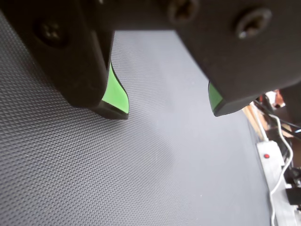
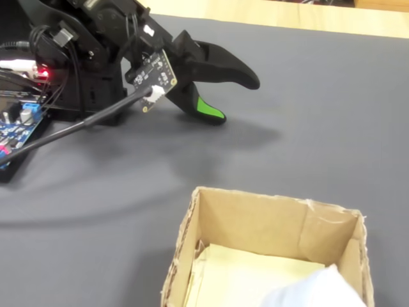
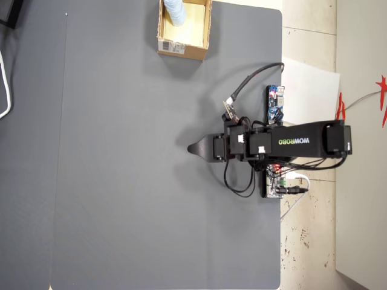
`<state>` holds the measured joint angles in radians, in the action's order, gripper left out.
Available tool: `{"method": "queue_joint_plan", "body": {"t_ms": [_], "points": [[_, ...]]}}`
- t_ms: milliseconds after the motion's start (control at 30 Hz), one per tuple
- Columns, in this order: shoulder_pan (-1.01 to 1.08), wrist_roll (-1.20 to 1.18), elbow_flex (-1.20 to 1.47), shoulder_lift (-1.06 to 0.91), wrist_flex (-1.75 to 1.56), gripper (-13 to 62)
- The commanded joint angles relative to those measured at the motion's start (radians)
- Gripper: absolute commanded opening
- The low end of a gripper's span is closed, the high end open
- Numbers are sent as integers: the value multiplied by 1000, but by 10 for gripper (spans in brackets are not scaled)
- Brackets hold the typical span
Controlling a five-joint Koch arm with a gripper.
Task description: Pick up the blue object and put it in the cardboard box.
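Overhead view: blue object (image 3: 176, 11) half cropped inside cardboard box (image 3: 183, 49).

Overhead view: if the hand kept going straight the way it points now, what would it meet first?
Nothing, apparently: the open hand points left over bare grey mat. The cardboard box sits well off that line; height is unclear.

Count on the grey mat (image 3: 121, 181): one cardboard box (image 3: 183, 47), at the far edge as the overhead view shows it, holding one blue object (image 3: 176, 12) against its left inner wall. One arm with one gripper (image 3: 195, 148) carrying two green-lined fingers (image 1: 116, 94). At the mat's right edge, two small circuit boards (image 3: 275, 103), one on each side of the arm's base.
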<state>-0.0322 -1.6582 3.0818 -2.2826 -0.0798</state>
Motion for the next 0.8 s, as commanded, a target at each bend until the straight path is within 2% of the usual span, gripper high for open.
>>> {"method": "queue_joint_plan", "body": {"t_ms": [0, 400, 767], "points": [[3, -17, 37, -84, 32, 338], [112, -14, 37, -78, 112, 338], [110, -14, 37, -80, 115, 338]]}}
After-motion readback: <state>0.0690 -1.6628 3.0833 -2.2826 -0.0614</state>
